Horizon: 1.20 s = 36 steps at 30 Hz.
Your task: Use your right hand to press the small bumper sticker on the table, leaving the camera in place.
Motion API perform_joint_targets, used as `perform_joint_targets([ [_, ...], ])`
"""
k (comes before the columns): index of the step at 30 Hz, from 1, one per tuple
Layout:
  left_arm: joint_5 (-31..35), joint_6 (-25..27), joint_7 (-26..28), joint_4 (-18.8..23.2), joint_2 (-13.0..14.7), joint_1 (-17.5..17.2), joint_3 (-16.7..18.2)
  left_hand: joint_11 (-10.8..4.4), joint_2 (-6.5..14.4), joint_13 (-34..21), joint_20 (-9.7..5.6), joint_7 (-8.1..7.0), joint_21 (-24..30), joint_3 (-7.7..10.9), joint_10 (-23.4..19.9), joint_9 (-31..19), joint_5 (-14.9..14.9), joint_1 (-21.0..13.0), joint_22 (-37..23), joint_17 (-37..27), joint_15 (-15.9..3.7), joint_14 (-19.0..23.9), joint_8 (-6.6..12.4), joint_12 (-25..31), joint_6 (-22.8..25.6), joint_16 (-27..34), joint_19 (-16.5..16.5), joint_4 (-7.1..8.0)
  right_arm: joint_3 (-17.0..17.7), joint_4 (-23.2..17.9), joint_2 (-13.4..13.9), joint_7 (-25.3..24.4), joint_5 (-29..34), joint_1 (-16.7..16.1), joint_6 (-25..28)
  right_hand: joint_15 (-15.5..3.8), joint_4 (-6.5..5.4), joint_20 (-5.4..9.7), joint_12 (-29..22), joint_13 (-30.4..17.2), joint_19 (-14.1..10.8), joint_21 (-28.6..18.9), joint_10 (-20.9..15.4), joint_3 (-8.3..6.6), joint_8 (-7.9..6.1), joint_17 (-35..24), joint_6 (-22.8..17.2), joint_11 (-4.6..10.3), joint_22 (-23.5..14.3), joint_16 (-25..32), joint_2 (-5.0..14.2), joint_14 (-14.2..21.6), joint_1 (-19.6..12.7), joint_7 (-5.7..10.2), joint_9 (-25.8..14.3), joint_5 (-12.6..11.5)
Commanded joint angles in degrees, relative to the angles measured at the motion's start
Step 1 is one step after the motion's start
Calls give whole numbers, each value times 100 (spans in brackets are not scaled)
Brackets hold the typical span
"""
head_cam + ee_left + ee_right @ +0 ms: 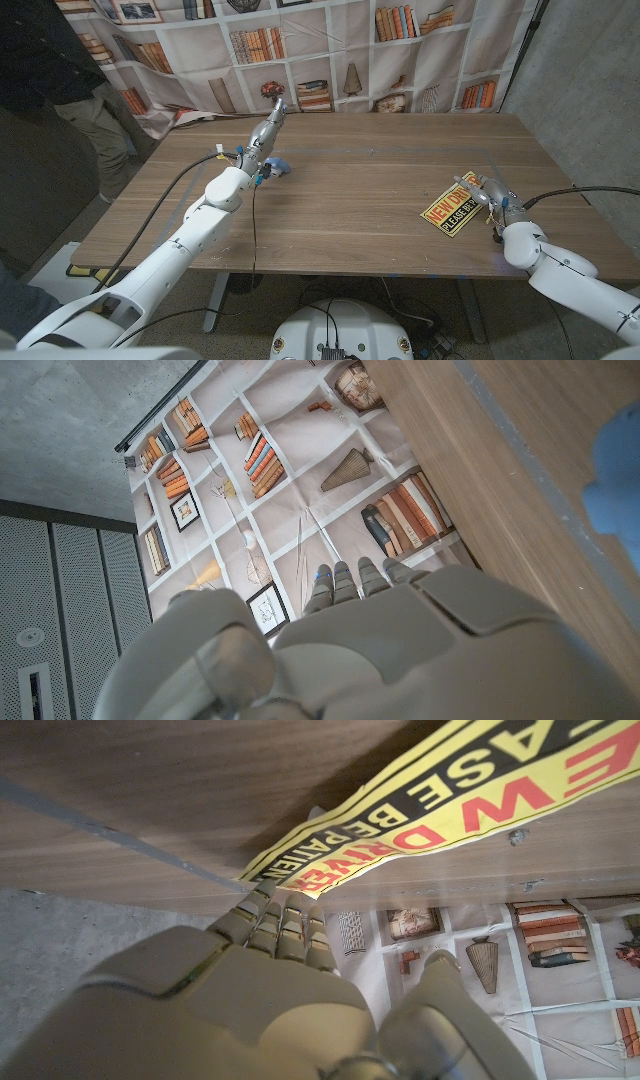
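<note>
Wooden table (370, 190), bookshelf backdrop (330, 50).

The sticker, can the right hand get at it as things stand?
Probably yes. The right hand is already at the sticker, with its fingers at the sticker's edge, and nothing lies between them. Whether they press on it is unclear.

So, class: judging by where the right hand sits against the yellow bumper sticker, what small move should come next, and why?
Probably a short push down. The right hand already has its fingertips at the edge of the bumper sticker, which lies on the table, so lowering them onto it should finish the press.
</note>
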<state>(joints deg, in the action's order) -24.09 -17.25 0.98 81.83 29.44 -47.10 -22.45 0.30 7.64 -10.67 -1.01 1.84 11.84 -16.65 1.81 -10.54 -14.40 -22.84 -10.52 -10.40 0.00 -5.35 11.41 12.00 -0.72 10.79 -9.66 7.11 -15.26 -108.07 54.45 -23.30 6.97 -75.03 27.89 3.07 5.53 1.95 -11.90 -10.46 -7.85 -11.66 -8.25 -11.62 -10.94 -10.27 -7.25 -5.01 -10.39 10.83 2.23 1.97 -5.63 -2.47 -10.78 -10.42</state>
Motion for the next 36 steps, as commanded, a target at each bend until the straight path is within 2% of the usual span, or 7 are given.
perform_joint_targets([
  [1,-73,-114,-126,-163,-70,82,-10,-17,-10,-16,-7,18,-6,-24,30,-7,-20,-21,-12,-6,5,-55,-1,-21,-21,-16,-25,-28,-433,88,108,121,113,377,347,-22,-30,118,-20,-12,-13,-9,-49,-9,12,-8,10,135,-17,-2,48,26,-18,232,-20,-49],
  [8,-101,-90,-142,-194,-54,69,13,-14,-7,-16,-5,21,-5,-23,26,-8,-20,-23,-12,-6,8,-50,3,-21,-8,-12,-26,-27,-687,93,137,202,222,603,600,-44,-39,118,-11,-11,-18,-9,-28,-6,-25,-10,-69,141,-18,-5,57,33,-9,124,-21,-47],
  [13,-98,-148,-154,-253,-74,86,23,-14,-6,-16,-5,16,-5,-23,26,-8,-20,-25,-12,-6,8,-46,3,-21,-4,-10,-26,-27,-906,48,186,346,339,775,926,-68,-49,130,-65,-11,-58,-21,-170,2,-104,-11,-292,125,-20,7,62,91,6,119,-21,-43],
  [18,-115,-172,-202,-309,-87,118,24,-15,-5,-16,-5,14,-3,-22,26,-8,-20,-27,-12,-6,9,-44,3,-22,0,-9,-22,-27,-1111,1,214,451,456,915,1217,-74,-53,136,-89,-10,-92,-31,-242,3,-117,-10,-351,169,-20,9,70,119,9,155,-21,-43],
  [23,-120,-200,-242,-348,-94,140,22,-17,-4,-16,-1,12,-2,-22,24,-8,-20,-29,-12,-6,15,-45,1,-22,-1,-9,-23,-27,-1206,-60,242,494,482,960,1386,-116,-69,163,-138,-7,-222,-70,-407,3,-165,-9,-541,188,-21,43,94,270,22,194,-19,-42],
  [31,-122,-221,-269,-352,-94,143,24,-66,-1,-16,0,-22,0,-21,19,-9,-19,-32,-12,-6,-37,-25,3,-22,12,0,-19,-26,-1405,-134,309,729,502,1114,1701,-199,-85,186,-207,5,-408,-119,-680,-18,-133,-2,-571,231,-22,96,151,564,16,207,-15,-44],
  [36,-120,-206,-274,-328,-78,139,27,-65,0,-16,0,-33,0,-21,20,-9,-19,-35,-12,-5,-47,-22,0,-23,9,0,-21,-26,-1499,-71,243,779,470,1211,1791,-252,-100,257,-204,10,-619,-181,-756,-21,-148,-1,-684,239,-26,126,169,778,26,135,-13,-38],
])
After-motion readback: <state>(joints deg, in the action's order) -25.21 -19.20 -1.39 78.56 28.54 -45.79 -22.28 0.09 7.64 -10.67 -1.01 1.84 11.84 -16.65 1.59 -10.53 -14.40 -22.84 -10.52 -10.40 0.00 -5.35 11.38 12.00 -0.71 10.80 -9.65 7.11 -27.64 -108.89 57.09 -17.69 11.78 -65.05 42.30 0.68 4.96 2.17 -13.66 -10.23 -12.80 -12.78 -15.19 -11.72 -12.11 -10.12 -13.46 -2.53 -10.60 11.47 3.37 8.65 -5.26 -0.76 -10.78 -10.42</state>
